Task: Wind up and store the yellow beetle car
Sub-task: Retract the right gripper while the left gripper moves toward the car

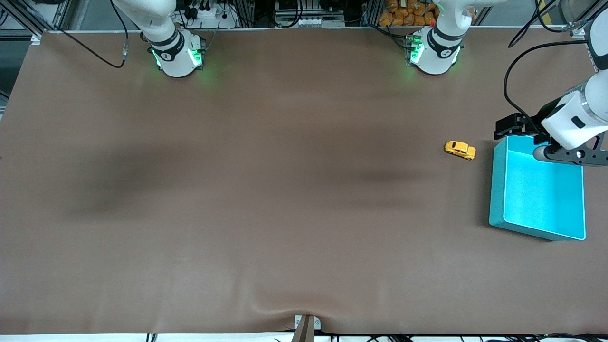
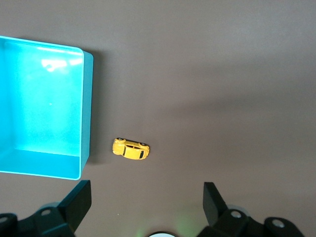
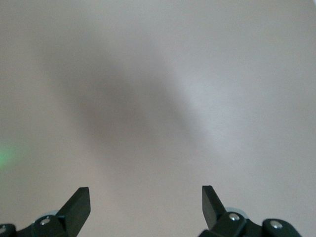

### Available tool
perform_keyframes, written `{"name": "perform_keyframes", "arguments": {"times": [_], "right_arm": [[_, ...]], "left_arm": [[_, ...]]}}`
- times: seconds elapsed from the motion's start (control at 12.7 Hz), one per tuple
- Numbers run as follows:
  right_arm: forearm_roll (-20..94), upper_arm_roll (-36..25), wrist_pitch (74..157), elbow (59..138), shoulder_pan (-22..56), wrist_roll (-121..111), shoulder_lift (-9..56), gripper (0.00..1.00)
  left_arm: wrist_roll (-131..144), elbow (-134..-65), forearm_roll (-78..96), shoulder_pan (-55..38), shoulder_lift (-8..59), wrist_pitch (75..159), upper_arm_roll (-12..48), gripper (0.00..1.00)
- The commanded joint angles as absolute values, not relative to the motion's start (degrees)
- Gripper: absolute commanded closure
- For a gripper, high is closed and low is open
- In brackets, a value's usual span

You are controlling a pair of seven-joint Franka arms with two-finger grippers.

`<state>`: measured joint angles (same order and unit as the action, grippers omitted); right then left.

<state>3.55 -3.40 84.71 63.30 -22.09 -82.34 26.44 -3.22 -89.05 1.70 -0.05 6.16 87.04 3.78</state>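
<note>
A turquoise bin [image 1: 498, 190] sat on the brown desk [image 1: 266, 199] toward the left arm's end, its walls upright and its pale floor bare, with nothing lying inside it. The yellow beetle car [image 1: 460, 149] stood on its wheels on the desk just beside the bin, apart from the bin's wall, on the side facing the right arm's end, level with the bin's corner farthest from the front camera. In the left wrist view the same car [image 2: 131, 149] lay just beside the bin [image 2: 85, 113] near one of its corners, not touching it. The left claw [image 2: 146, 205] hung in the air over the bin's edge nearest the robots' bases, its two dark fingers [image 2: 76, 200] spread wide with nothing between them. The right claw [image 3: 146, 205] showed only in its own wrist view, poised over bare desk surface, its fingers [image 3: 79, 200] likewise spread apart and gripping nothing.
</note>
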Motion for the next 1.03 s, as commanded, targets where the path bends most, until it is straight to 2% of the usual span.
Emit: {"name": "perform_keyframes", "arguments": {"times": [0.0,0.24,0.4,0.55,0.71,0.95], "right_arm": [[3.78,-3.43,83.32,61.26,-19.78,-65.89,20.85,0.00],[11.66,-3.69,83.50,59.41,-19.78,-54.55,18.47,0.00],[11.69,-3.51,82.71,59.41,-16.63,-31.31,15.57,0.00],[9.33,-3.52,79.39,59.50,-12.15,-19.75,13.63,0.00],[8.87,-3.52,77.44,59.50,-8.10,-4.64,13.62,0.00],[8.53,-3.34,71.65,60.03,-3.01,-0.88,13.80,0.00]], "left_arm": [[-3.16,-89.21,1.32,0.09,6.06,87.45,3.87,0.00],[2.53,-93.76,1.58,0.44,5.19,87.54,3.95,0.00],[5.60,-96.23,1.58,0.53,4.84,87.45,3.87,0.00],[13.15,-100.70,1.32,0.35,3.79,88.41,3.95,0.00],[14.33,-105.79,1.32,0.53,0.81,92.53,3.87,0.00],[14.94,-114.84,1.41,2.11,-4.11,98.68,3.87,0.00]]}}
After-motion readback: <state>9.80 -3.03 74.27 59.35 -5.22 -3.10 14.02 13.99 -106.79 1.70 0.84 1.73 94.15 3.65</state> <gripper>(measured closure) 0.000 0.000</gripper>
